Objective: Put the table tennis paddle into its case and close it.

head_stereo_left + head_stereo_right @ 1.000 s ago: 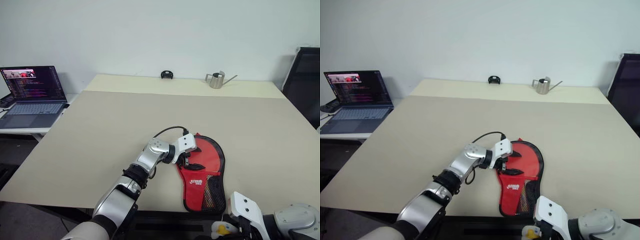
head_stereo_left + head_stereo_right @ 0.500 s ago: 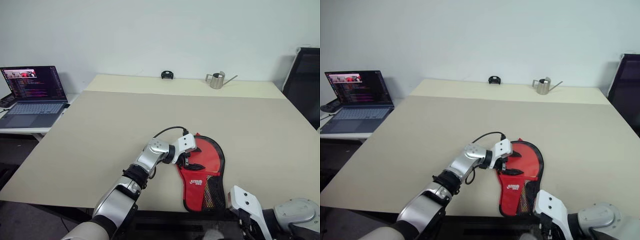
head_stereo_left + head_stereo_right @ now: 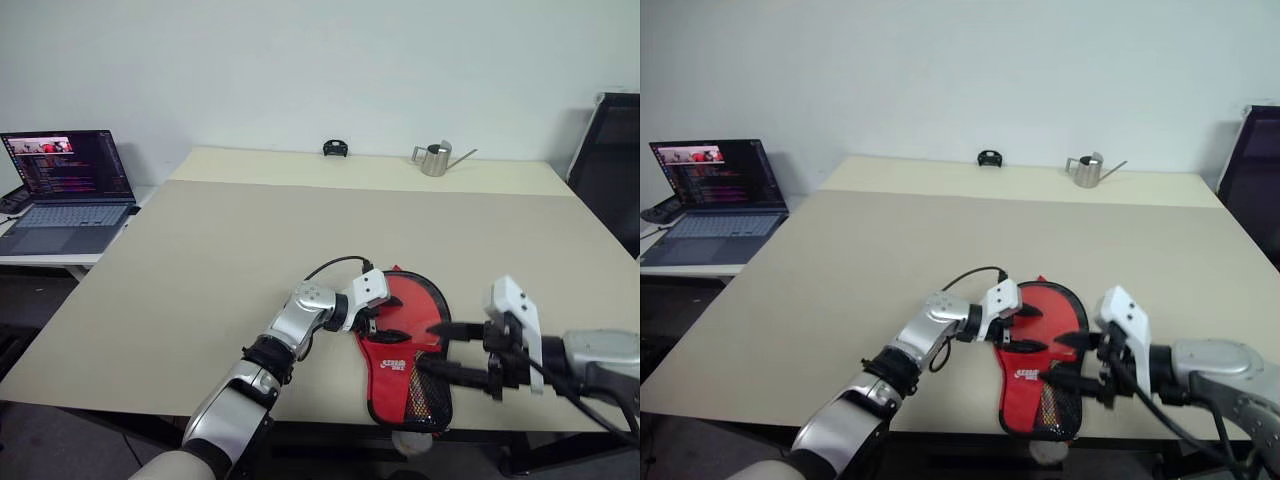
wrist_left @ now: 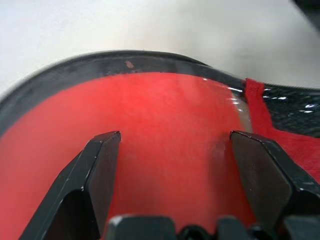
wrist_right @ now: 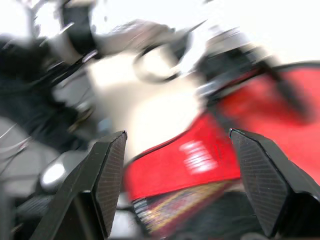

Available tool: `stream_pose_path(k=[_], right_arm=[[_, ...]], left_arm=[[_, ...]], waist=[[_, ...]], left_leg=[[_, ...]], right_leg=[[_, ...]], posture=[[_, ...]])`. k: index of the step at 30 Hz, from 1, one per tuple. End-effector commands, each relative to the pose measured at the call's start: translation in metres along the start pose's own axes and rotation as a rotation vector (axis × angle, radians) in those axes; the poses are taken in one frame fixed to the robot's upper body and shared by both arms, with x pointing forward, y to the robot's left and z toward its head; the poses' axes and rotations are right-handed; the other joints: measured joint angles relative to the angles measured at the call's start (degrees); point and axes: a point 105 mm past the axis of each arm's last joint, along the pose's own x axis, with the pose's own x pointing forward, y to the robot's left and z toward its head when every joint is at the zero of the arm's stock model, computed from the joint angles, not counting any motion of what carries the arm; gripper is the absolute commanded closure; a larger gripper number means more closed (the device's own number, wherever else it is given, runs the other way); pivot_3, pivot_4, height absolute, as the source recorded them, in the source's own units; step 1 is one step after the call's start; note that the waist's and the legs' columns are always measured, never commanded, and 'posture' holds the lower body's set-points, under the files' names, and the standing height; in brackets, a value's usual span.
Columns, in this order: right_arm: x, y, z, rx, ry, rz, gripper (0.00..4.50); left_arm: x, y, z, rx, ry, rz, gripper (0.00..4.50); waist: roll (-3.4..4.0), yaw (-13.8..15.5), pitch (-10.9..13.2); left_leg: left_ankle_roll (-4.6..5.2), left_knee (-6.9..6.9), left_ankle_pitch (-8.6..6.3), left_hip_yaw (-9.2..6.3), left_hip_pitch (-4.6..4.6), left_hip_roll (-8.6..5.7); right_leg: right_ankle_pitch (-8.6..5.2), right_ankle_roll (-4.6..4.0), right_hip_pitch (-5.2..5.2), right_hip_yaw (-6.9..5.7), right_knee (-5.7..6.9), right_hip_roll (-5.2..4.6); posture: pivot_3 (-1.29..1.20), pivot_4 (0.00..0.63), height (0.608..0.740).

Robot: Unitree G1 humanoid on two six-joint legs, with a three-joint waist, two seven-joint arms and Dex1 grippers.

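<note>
The big beige table (image 3: 250, 260) takes up most of the scene, with a pale strip along its far edge. On a lower surface off the table's left side sits an open laptop (image 3: 68, 190) with its screen lit. A dark chair (image 3: 608, 170) stands at the far right.

Near the front edge of the table, right of centre, lies the case (image 3: 408, 345). Its red face is up, showing the white logo and the black mesh pocket at its near end, and black edging runs round it. The round end points away from the robot and the narrow end reaches the table's front edge. Whether the paddle is inside it cannot be told.

The left hand (image 3: 385, 322) comes in from the left and sits on the case's round part, its 2 black fingers (image 4: 100, 170) spread apart over the red fabric with nothing pinched between them. The right hand (image 3: 432, 348) comes in from the right, pointing left across the case near the logo and mesh pocket. Its 2 fingers (image 5: 107, 175) are also spread wide and grip nothing.

On the far strip stand a small metal watering can (image 3: 436, 158) and, left of it, a small black object (image 3: 334, 149).
</note>
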Motion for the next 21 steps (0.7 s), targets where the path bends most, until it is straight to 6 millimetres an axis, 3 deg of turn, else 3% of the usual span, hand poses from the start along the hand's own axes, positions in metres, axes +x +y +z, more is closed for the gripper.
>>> stream_pose_path(k=[1,7,13,15,18,21], right_arm=[[0.000,-0.018,0.010,-0.015,-0.063,-0.031,0.91],[-0.002,-0.060,0.016,-0.029,-0.124,-0.122,0.91],[-0.014,-0.103,0.029,-0.027,-0.234,-0.214,0.91],[-0.021,-0.116,0.027,-0.033,-0.236,-0.237,0.91],[-0.029,-0.140,0.023,-0.084,-0.176,-0.293,0.91],[-0.036,-0.152,0.024,-0.085,-0.159,-0.306,0.91]], left_arm=[[-0.008,-0.012,0.003,-0.021,-0.029,-0.050,0.69],[-0.047,0.003,0.036,0.012,-0.142,0.091,0.69],[-0.116,0.012,0.037,-0.011,-0.157,0.349,0.69],[-0.123,0.012,0.038,-0.018,-0.154,0.407,0.69],[-0.152,0.009,0.042,-0.018,-0.169,0.559,0.69],[-0.158,0.006,0.045,-0.033,-0.185,0.626,0.69]], waist=[[0.15,-0.1,0.2],[0.63,-0.3,1.0],[0.79,-0.7,1.2],[0.88,-0.5,1.2],[0.91,-0.3,1.4],[0.95,0.1,1.4]], left_leg=[[0.00,-0.01,0.00,0.00,-0.03,0.00],[0.00,0.01,0.01,0.03,-0.15,-0.01],[0.00,-0.03,0.01,0.06,-0.15,0.02],[-0.01,-0.03,0.01,0.05,-0.17,0.03],[-0.01,0.01,0.01,0.08,-0.21,-0.01],[-0.02,0.02,0.01,0.07,-0.22,-0.07]], right_leg=[[-0.01,-0.02,-0.03,0.00,0.01,0.00],[-0.05,-0.08,-0.20,0.03,0.15,0.00],[-0.07,-0.12,-0.28,0.08,0.17,0.00],[-0.08,-0.14,-0.28,0.06,0.17,-0.02],[-0.07,-0.13,-0.29,0.07,0.17,-0.08],[-0.07,-0.14,-0.29,0.03,0.18,-0.18]], posture=[[0.00,0.150,0.740],[0.00,0.150,0.740],[0.00,0.150,0.740],[0.00,0.150,0.740],[0.00,0.150,0.740],[0.00,0.150,0.740]])
